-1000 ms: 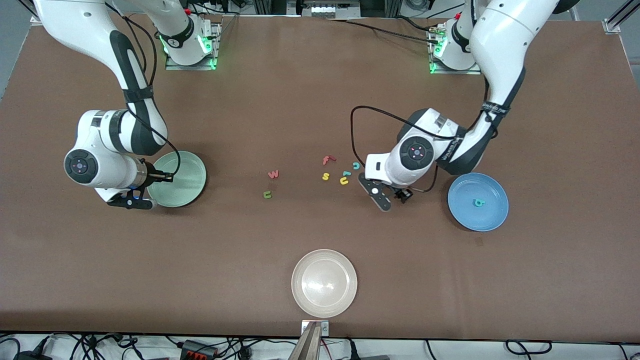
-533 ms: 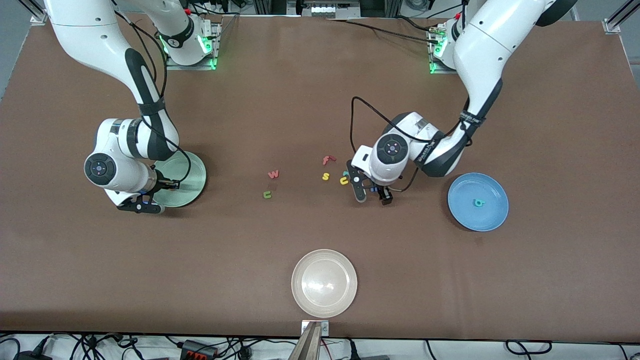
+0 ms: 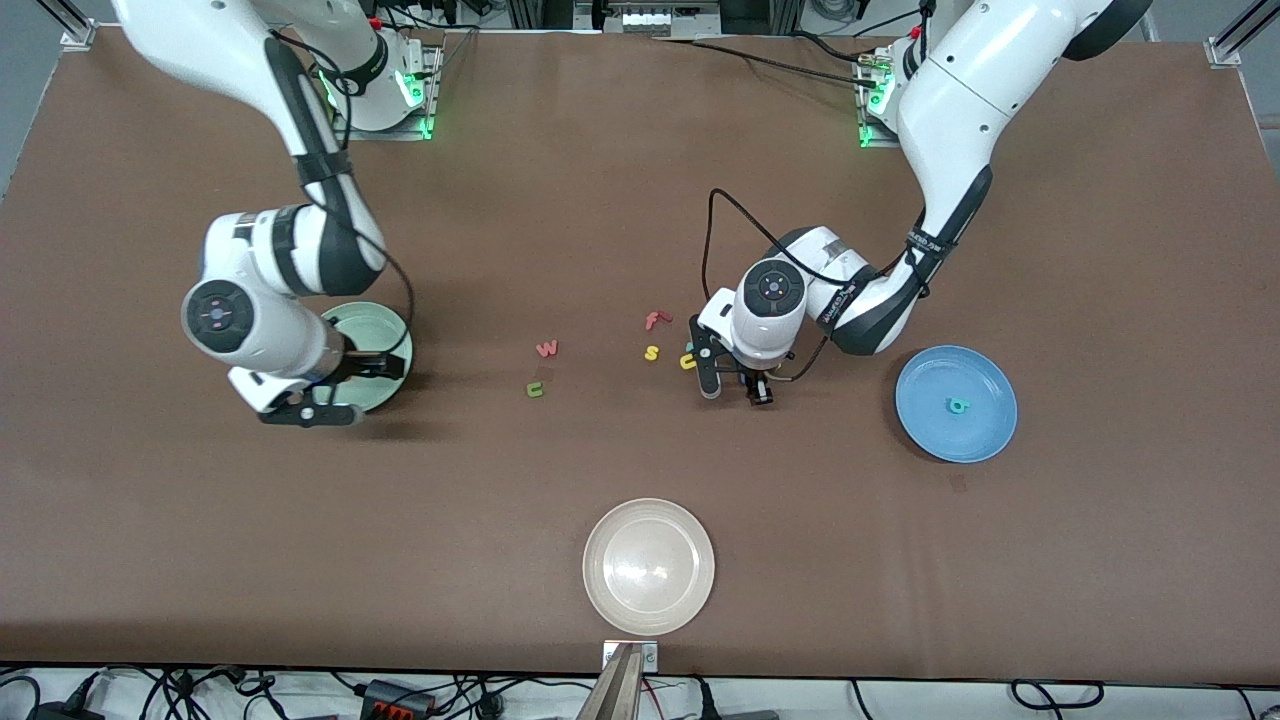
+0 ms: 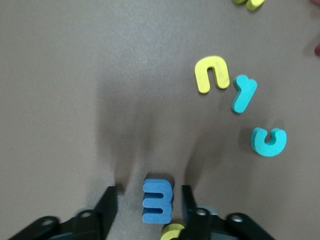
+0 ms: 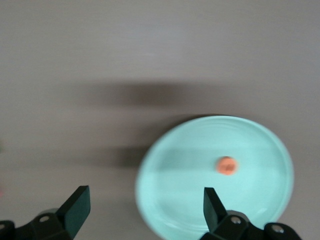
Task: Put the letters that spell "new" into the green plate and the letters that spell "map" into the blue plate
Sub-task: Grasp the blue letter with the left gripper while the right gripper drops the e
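While the left gripper (image 3: 735,388) sits low over the bench (image 3: 640,200), its fingers (image 4: 109,202) stand apart on either side of the blue m (image 4: 157,201), not touching it. The pick for "map" looks in hand; the next move calls for a clamp, a lift and a carry to the blue plate (image 3: 925,430), where the p (image 3: 958,405) lies. Over the green plate (image 3: 375,330), with the e (image 5: 227,165) in it, the right gripper (image 3: 335,390) hangs spread and empty. At three o'clock of that plate, w (image 3: 546,348) and n (image 3: 535,389) wait. A yellow scrap (image 4: 172,231) by the m, perhaps the a, is half hidden.
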Robot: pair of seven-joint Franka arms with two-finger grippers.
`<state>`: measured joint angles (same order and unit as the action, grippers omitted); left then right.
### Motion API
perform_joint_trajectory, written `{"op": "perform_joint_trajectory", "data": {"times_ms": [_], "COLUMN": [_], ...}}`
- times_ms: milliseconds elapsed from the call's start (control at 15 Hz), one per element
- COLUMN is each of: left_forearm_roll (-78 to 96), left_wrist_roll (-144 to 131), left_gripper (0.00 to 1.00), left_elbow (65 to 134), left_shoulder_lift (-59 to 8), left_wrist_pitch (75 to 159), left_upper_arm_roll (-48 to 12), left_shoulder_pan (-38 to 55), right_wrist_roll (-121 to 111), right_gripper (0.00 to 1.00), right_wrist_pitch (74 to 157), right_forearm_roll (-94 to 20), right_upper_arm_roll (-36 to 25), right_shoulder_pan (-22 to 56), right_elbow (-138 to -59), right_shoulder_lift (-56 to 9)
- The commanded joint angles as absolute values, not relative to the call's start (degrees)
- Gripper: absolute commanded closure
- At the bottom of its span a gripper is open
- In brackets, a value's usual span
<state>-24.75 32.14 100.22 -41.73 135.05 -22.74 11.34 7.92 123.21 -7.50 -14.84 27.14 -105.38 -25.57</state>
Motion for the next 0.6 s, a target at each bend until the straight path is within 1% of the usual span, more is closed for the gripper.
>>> {"op": "perform_joint_trajectory", "data": {"times_ms": [0,67,133,200,267,333,400,533], "left_forearm_roll": [-25.84,-25.84,-25.84,-25.84,-25.84,-25.84,-25.84,-25.84], "left_wrist_roll": [34.27,34.36,34.45,34.63,35.67,36.38,36.47,36.39], "left_gripper": [0.49,0.49,0.52,0.60,0.72,0.81,0.85,0.87], "left_elbow": [101.16,101.16,101.51,101.69,101.60,101.60,101.60,101.51], "left_shoulder_lift": [-41.75,-41.75,-41.66,-41.66,-41.57,-41.57,-41.49,-41.05], "left_wrist_pitch": [135.88,135.88,135.88,135.88,135.88,135.88,135.88,135.53], "left_upper_arm_roll": [-22.68,-22.68,-22.68,-22.68,-22.68,-22.76,-22.76,-22.76], "left_shoulder_pan": [10.28,10.20,10.28,10.11,9.93,9.58,9.15,8.97], "right_wrist_roll": [13.07,16.58,22.27,28.24,33.78,39.32,43.90,54.43], "right_gripper": [0.00,0.02,0.04,0.04,0.04,0.04,0.04,0.04], "right_wrist_pitch": [123.57,124.36,125.41,126.46,127.52,128.40,129.19,130.16], "right_forearm_roll": [-10.36,-10.63,-10.72,-10.81,-10.98,-10.99,-10.99,-10.99], "right_upper_arm_roll": [-15.03,-15.03,-15.12,-15.12,-15.03,-15.12,-15.03,-15.12], "right_shoulder_pan": [32.15,34.08,35.93,36.99,37.70,38.14,38.75,40.69], "right_elbow": [-104.33,-104.24,-104.15,-104.15,-104.15,-104.15,-104.06,-104.06], "right_shoulder_lift": [-27.15,-27.68,-28.21,-28.91,-29.53,-30.14,-30.93,-32.34]}}
